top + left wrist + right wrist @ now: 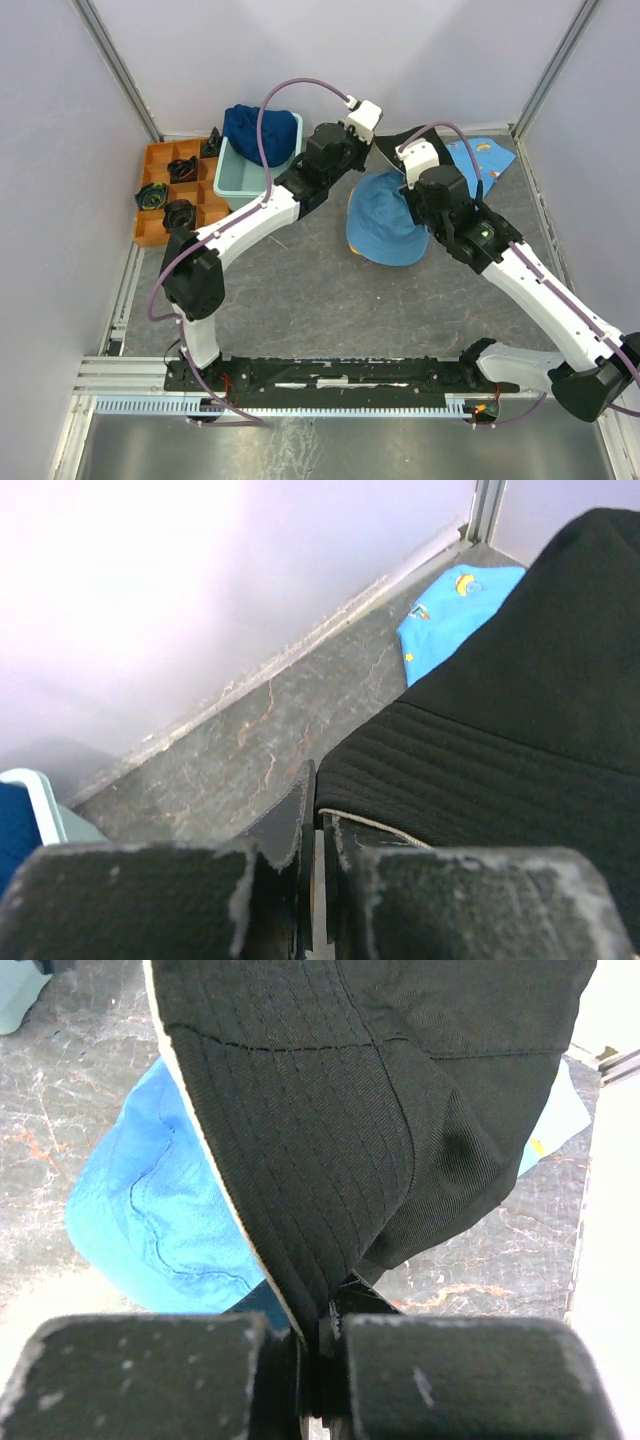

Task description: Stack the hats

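The black hat (400, 138) hangs above the table at the back, held between both grippers. My left gripper (378, 140) is shut on its brim, as the left wrist view shows (318, 820), with the hat (520, 710) spreading to the right. My right gripper (405, 175) is shut on the opposite brim (325, 1325), and the hat (330, 1110) hangs in front of it. The light blue hat (385, 225) lies flat on the table just below the black one (150, 1200). The dark navy hat (258, 130) sits in the mint-green tub (232, 182). The yellow-orange hat peeks out from under the light blue hat.
The flat printed light-blue cloth (485, 155) lies at the back right (450, 610). An orange compartment tray (150, 235) with small dark items stands at the back left beside the tub. Walls and metal frame rails close off the back and sides.
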